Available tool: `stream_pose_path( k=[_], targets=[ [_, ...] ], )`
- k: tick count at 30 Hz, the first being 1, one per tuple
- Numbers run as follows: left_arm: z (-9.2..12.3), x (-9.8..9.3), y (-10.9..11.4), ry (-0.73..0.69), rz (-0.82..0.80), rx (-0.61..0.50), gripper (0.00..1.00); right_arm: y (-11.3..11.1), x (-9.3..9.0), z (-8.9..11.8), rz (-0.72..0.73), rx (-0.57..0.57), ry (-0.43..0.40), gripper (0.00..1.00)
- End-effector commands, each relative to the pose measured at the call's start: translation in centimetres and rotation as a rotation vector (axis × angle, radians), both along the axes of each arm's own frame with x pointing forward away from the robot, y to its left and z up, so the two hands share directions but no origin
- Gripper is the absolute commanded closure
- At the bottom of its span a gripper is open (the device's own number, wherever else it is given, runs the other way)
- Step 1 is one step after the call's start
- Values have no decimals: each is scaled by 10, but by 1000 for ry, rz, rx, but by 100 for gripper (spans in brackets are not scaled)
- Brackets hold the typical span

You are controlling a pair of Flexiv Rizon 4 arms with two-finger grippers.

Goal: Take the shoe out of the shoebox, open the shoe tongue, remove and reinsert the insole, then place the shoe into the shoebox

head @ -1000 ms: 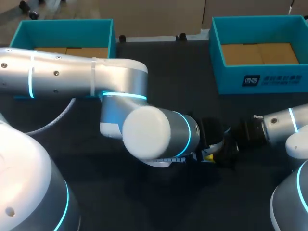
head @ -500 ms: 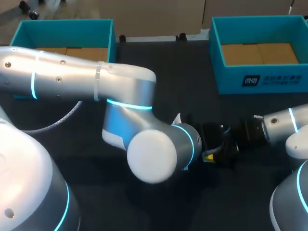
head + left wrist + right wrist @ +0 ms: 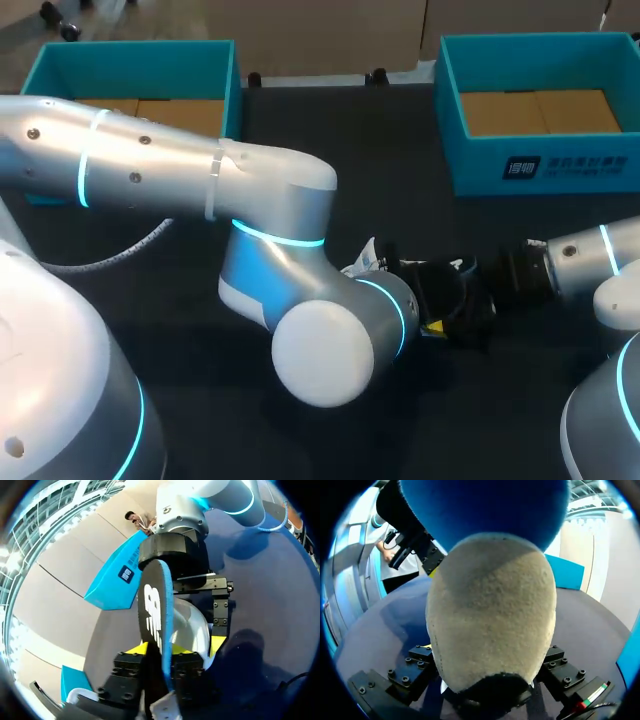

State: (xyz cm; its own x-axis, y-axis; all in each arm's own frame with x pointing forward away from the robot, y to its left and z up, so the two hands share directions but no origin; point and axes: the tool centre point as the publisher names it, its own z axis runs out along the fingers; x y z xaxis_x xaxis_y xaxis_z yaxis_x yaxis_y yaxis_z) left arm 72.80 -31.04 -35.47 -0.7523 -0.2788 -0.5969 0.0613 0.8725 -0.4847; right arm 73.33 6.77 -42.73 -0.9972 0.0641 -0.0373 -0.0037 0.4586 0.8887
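Between the two grippers, the grey suede shoe [image 3: 490,610] sits heel-first in my right gripper [image 3: 485,682], whose wide-set fingers [image 3: 412,667] press it from both sides. The black insole with its blue edge [image 3: 156,605] stands on edge above the shoe [image 3: 194,625], and my left gripper [image 3: 159,652] is shut on its near end. Its blue underside [image 3: 485,505] shows past the heel in the right wrist view. In the head view my left arm covers most of the shoe. The left gripper [image 3: 428,318] and right gripper [image 3: 482,288] show, meeting at the table's middle.
Two teal shoeboxes stand at the back of the dark table, one at the left [image 3: 130,52] and one at the right [image 3: 545,165], both with brown paper inside. My left arm's elbow [image 3: 325,350] bulks over the table's front middle.
My left arm's wrist has swung right and turned toward the shoe, and its fingers have narrowed onto the insole. The right arm and the shoe have kept still.
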Motion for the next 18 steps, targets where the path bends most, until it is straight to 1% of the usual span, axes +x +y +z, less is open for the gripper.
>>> stream_pose_path(
  k=[1,9,18],
  targets=[
    [-7,-1,-1,-1,2,3,100,1,0,0,-1,-4,0,100],
    [0,-3,2,12,-6,1,100,1,0,0,-1,-4,0,100],
    [21,-7,-4,36,-25,-6,100,1,0,0,-1,-4,0,100]
  ],
)
